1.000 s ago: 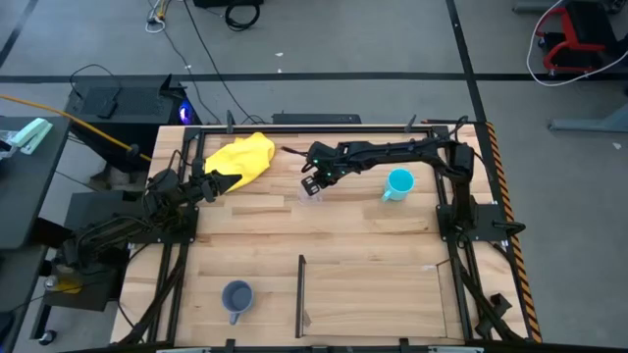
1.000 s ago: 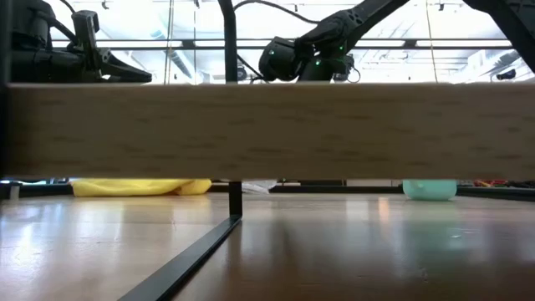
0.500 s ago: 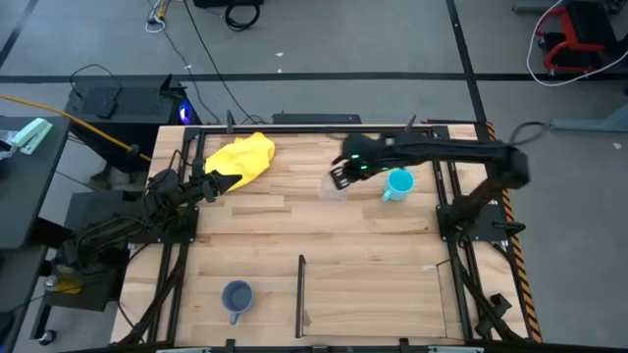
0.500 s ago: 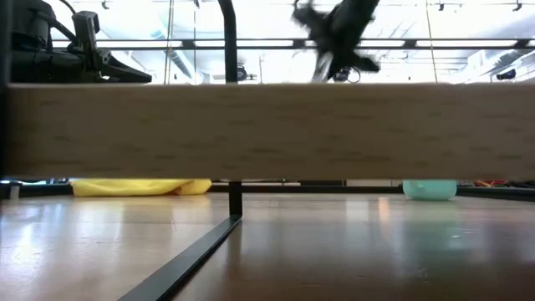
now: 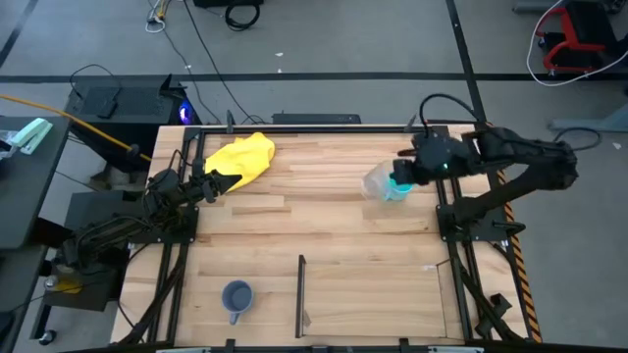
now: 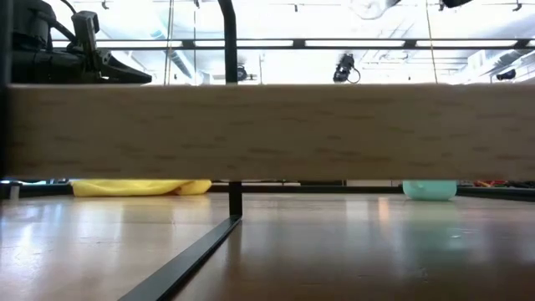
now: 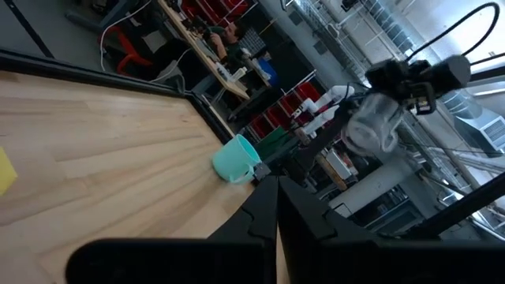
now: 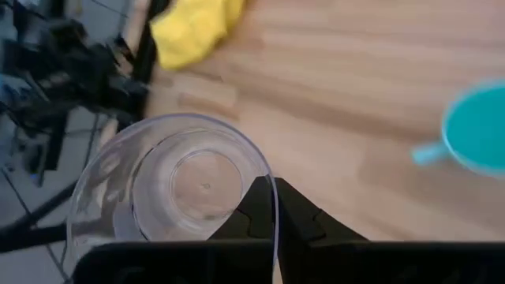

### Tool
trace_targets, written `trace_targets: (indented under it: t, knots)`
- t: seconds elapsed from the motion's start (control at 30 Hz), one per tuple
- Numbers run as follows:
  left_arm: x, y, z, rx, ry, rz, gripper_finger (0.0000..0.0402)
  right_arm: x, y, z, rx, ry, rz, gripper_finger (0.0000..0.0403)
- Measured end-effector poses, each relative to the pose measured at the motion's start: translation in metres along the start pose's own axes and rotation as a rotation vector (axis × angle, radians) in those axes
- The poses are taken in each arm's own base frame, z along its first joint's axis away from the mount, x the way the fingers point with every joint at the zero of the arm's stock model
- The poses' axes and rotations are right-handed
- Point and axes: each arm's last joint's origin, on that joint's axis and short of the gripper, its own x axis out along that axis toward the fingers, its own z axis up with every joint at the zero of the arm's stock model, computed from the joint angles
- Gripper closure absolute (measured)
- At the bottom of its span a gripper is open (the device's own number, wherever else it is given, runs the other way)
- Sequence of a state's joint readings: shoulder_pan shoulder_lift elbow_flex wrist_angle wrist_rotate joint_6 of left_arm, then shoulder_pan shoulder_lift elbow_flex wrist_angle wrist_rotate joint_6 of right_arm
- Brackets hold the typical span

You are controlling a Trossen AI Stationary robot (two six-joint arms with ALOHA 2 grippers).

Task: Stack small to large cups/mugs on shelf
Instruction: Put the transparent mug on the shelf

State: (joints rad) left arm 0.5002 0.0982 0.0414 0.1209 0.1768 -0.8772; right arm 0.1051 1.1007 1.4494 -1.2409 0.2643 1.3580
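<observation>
A crumpled yellow cloth lies at the far left corner of the wooden surface. Beyond that edge, black cables trail over the grey floor, and a red chair stands far right.

Bare planks between yellow cloth and cyan mug

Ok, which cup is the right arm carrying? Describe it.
On the table's right side, the right gripper holds the clear plastic cup in the air beside the cyan mug. It is see-through and has no handle, unlike both mugs.
</observation>
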Motion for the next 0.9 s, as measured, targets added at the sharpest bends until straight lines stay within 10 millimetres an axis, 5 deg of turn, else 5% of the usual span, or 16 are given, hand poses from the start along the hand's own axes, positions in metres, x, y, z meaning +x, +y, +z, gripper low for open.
trace_targets:
  t: [0.17, 0.57, 0.9]
  knots:
    - [0.0, 0.0, 0.0, 0.002, 0.0, 0.0, 0.0391, 0.004, -0.001, -0.027, 0.015, 0.072, -0.117, 0.0402]
    - [0.0, 0.0, 0.0, 0.0, 0.001, 0.0, 0.0383, 0.051, 0.027, -0.12, -0.014, 0.143, -0.297, 0.0403]
    - [0.0, 0.0, 0.0, -0.006, 0.001, 0.001, 0.0387, 0.068, 0.021, -0.193, -0.047, 0.168, -0.416, 0.0403]
